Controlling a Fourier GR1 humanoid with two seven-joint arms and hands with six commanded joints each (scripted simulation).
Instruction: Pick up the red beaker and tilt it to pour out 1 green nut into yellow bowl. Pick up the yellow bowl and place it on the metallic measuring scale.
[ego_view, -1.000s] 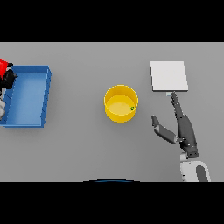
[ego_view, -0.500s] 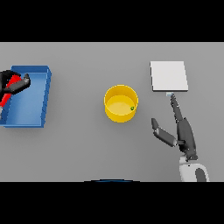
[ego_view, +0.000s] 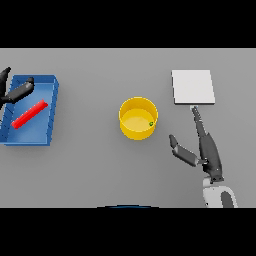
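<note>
Fingers straight and spread on right hand (ego_view: 207, 150), just right of yellow bowl (ego_view: 138, 118) holding green nut (ego_view: 151, 124); left hand (ego_view: 15, 91) loose over blue tray (ego_view: 52, 107) with red beaker (ego_view: 29, 114) lying inside; risk: sloppy grasp tips bowl short of scale (ego_view: 193, 87), far right.

Lab-style bench, plain grey table (ego_view: 90, 170), metallic measuring scale (ego_view: 193, 86), blue tray (ego_view: 51, 112)

Tray: a blue tray (ego_view: 50, 112) with low walls, rectangular, sitting far out at nine o'clock.
Desk: plain grey desk (ego_view: 90, 165), carrying the tray.
</note>
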